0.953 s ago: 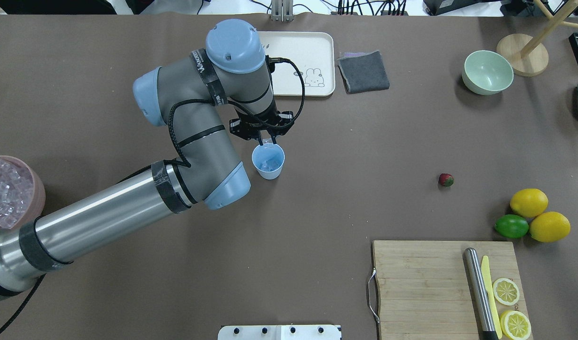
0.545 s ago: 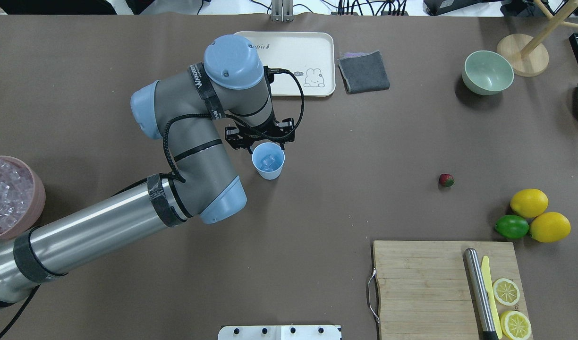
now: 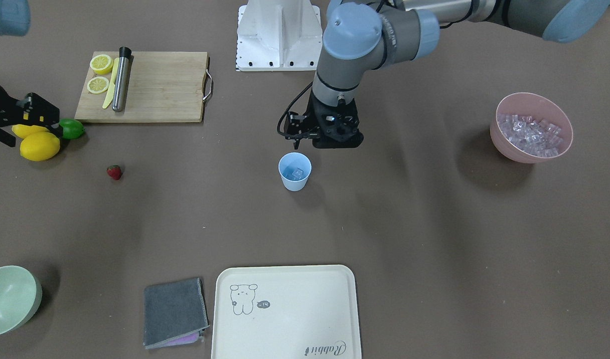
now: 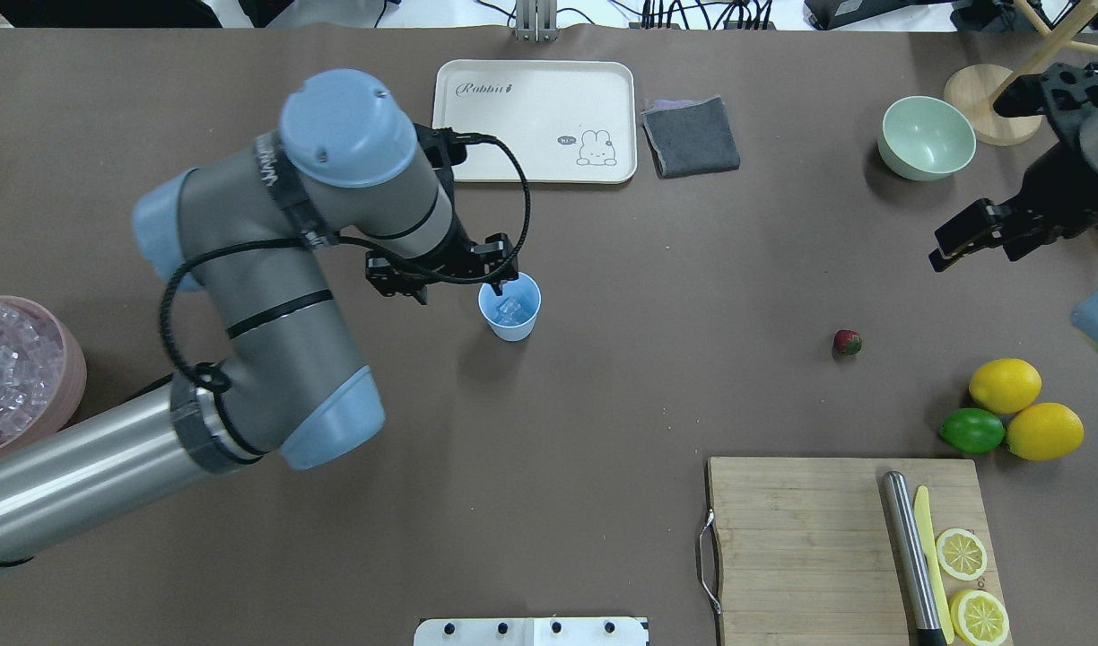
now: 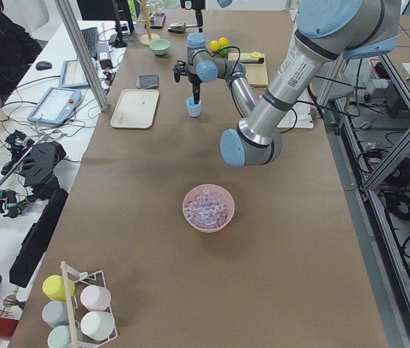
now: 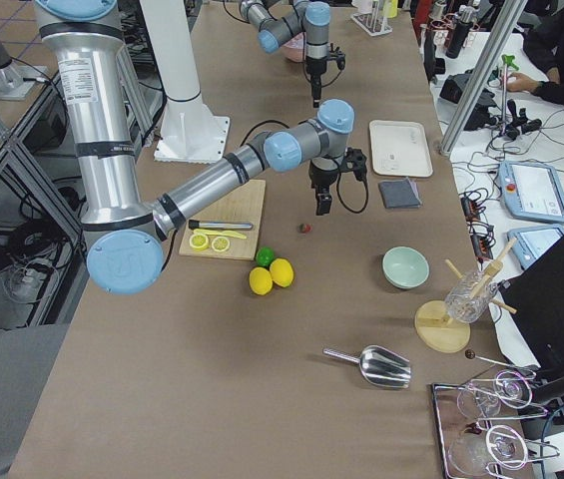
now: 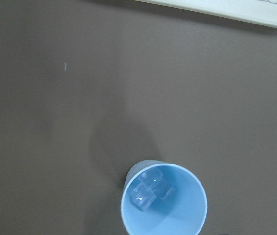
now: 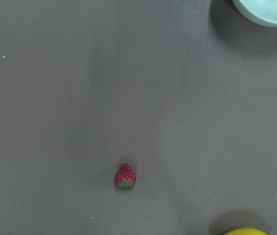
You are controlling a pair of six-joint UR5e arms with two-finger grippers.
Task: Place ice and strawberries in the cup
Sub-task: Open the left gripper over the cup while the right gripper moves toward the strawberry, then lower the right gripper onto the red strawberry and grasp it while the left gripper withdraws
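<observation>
The light-blue cup [image 4: 509, 307] stands upright mid-table with a few clear ice cubes [image 7: 150, 190] inside; it also shows in the front view [image 3: 294, 171]. My left gripper [image 4: 450, 285] hangs just beside the cup's rim, toward the pink bowl, empty; its fingers look apart. More ice [image 4: 2, 363] fills the pink bowl [image 3: 499, 130]. The red strawberry [image 4: 847, 342] lies alone on the table and shows low in the right wrist view [image 8: 125, 177]. My right gripper [image 4: 975, 244] hovers beyond the strawberry, near the green bowl; its jaws do not show clearly.
A cream tray [image 4: 535, 121] and a grey cloth [image 4: 691, 136] lie beyond the cup. A pale green bowl [image 4: 926, 137] sits far right. Two lemons and a lime [image 4: 971, 430] lie by the cutting board [image 4: 800, 538], which holds lemon halves and a knife.
My left gripper has moved from over the cup to its left side, and the arm has swung back. My right arm has come into the overhead view at the right edge.
</observation>
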